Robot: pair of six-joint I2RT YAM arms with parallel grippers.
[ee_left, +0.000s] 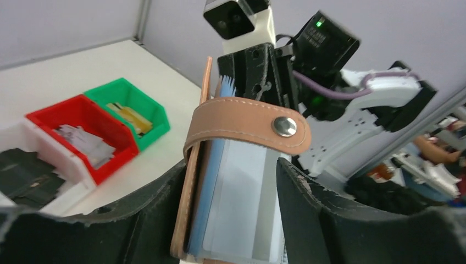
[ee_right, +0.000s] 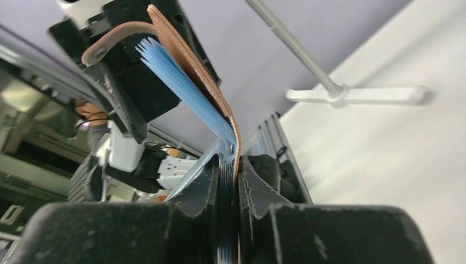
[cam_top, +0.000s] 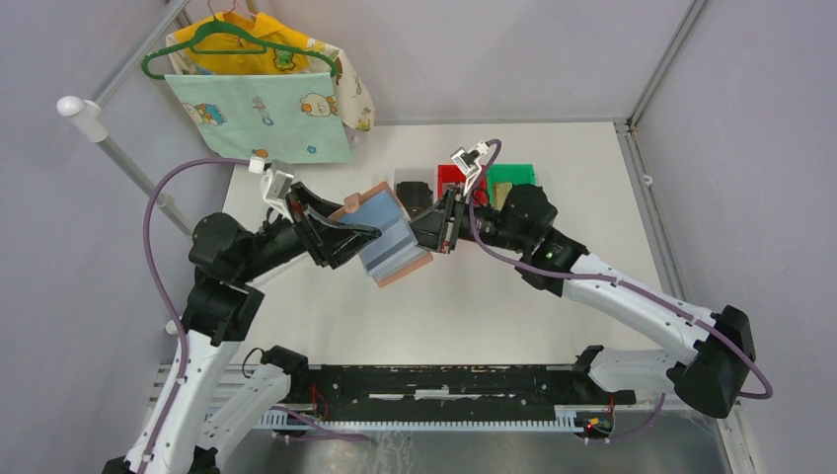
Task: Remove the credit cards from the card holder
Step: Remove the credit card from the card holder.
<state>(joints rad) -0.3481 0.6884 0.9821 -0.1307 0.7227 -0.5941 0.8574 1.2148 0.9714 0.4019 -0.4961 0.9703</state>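
Card holder hangs above the tabletop between two arms. The right tool pinches leather and blue sleeves together at one end, fanning them for access. The left tool stands spread around the strapped cover, seemingly steadying it.

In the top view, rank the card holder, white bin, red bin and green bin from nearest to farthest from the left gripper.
1. card holder, between the jaws of the left gripper.
2. white bin, farther back, to its right.
3. red bin, next along the row.
4. green bin, at the row's right end.
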